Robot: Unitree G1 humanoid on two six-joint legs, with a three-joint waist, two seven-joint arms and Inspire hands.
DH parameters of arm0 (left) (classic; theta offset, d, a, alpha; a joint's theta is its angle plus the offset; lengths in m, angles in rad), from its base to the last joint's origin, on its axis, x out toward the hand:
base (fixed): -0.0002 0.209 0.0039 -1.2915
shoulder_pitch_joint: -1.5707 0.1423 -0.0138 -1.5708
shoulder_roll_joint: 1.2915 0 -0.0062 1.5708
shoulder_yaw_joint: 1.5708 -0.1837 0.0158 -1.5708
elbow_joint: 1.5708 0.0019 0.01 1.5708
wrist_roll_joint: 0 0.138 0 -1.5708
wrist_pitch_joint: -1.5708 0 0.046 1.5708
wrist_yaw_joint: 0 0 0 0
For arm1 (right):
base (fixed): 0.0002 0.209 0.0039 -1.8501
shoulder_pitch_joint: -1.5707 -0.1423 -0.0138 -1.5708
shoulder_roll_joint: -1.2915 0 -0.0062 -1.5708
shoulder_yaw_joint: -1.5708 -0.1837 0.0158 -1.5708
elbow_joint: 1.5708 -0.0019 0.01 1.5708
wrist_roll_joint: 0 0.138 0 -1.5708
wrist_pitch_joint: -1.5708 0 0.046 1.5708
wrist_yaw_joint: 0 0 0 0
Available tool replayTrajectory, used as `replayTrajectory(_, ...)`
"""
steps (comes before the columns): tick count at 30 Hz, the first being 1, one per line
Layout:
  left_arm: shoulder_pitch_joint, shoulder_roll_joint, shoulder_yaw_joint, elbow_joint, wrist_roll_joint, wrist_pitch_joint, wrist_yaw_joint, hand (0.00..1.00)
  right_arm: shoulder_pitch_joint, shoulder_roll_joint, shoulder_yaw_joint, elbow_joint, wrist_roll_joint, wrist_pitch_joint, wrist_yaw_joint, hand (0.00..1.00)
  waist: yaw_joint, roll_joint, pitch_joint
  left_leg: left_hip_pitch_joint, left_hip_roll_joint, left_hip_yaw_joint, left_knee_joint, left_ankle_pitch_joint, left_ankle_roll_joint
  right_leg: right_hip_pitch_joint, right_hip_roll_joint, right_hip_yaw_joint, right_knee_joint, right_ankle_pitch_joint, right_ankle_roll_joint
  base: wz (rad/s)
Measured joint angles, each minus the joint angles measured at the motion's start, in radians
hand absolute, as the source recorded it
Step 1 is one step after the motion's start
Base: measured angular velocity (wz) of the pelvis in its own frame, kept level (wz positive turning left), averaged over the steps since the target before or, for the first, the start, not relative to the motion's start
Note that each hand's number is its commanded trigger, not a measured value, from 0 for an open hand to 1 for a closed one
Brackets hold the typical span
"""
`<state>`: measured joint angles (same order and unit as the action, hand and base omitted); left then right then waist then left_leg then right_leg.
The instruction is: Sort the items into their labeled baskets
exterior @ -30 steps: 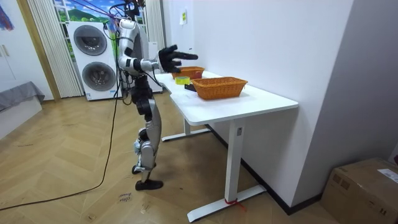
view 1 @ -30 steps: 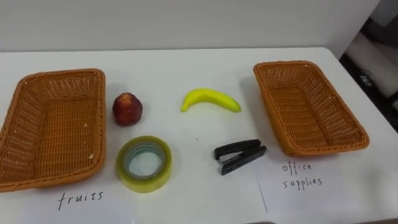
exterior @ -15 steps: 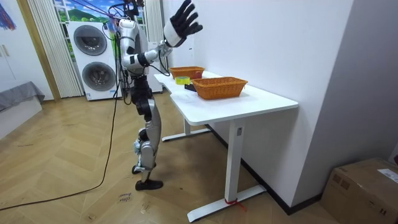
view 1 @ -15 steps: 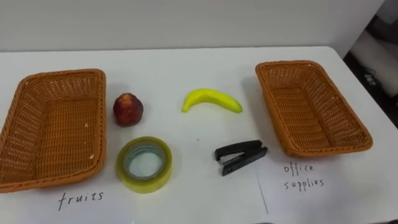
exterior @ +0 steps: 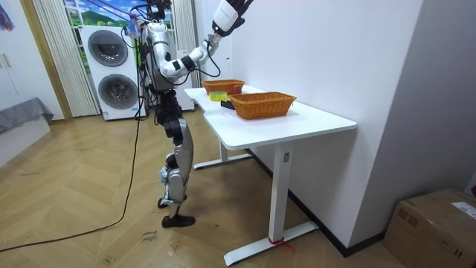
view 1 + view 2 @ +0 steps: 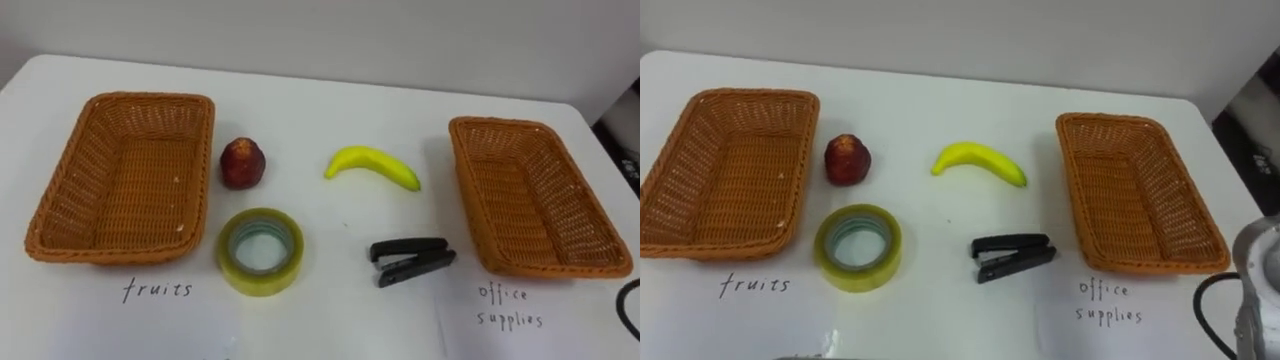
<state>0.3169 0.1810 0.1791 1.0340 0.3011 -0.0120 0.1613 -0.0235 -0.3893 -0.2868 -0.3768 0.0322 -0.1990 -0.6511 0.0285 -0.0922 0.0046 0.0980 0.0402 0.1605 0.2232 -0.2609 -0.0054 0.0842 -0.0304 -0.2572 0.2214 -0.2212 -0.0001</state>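
Right hand (image 5: 235, 4) is up at the room view's top edge, fingers unreadable. On the white table (image 6: 320, 110), the left brown wicker basket (image 6: 135, 99) and the right brown wicker basket (image 6: 500, 126) sit empty; red apple (image 6: 243, 163), yellow banana (image 6: 372, 165), yellowish tape roll (image 6: 260, 250) and black stapler (image 6: 412, 261) lie between them.

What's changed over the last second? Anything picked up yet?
The right hand rose from chest height by the table's end to about the height of the robot's head; nothing was taken hold of. The head camera shifted, the things did not: red apple, yellow banana, yellowish tape roll and black stapler still lie on the white table between the empty left wicker basket and right wicker basket.
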Motion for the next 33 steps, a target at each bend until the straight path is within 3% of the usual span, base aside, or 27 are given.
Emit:
replayTrajectory(8, 0.003, 0.000, 0.005, -0.002, 0.059, 0.001, -0.024, 0.00, -0.055, 0.000, 0.070, 0.000, -0.079, 0.007, 0.154, 0.00, 0.011, 0.012, 0.0027, 0.000, 0.000, -0.013, 0.000, 0.000, 0.000, 0.014, -0.003, -0.023, -0.001, 0.001, 0.000, 0.07)
replayTrajectory(21, -0.015, 0.001, 0.004, -0.010, 0.065, 0.008, -0.061, 0.00, -0.055, 0.000, 0.139, 0.038, -0.113, 0.030, 0.393, 0.00, 0.032, -0.007, -0.0009, 0.003, 0.000, -0.032, 0.014, 0.001, 0.001, 0.034, -0.008, -0.046, -0.002, 0.002, -0.001, 0.05)
replayTrajectory(29, -0.016, 0.008, 0.002, -0.070, 0.064, 0.032, -0.093, 0.00, -0.055, -0.002, 0.171, 0.140, -0.157, 0.093, 0.506, 0.00, 0.034, -0.011, -0.0035, 0.002, 0.001, -0.034, 0.011, 0.001, 0.001, 0.036, -0.010, -0.050, -0.003, 0.005, -0.001, 0.00)
replayTrajectory(33, -0.018, 0.014, 0.002, -0.073, 0.064, 0.033, -0.093, 0.00, -0.055, -0.003, 0.196, 0.147, -0.180, 0.106, 0.548, 0.00, 0.033, -0.010, -0.0035, 0.002, 0.001, -0.034, 0.008, 0.001, 0.001, 0.035, -0.005, -0.049, -0.003, 0.005, -0.002, 0.00)
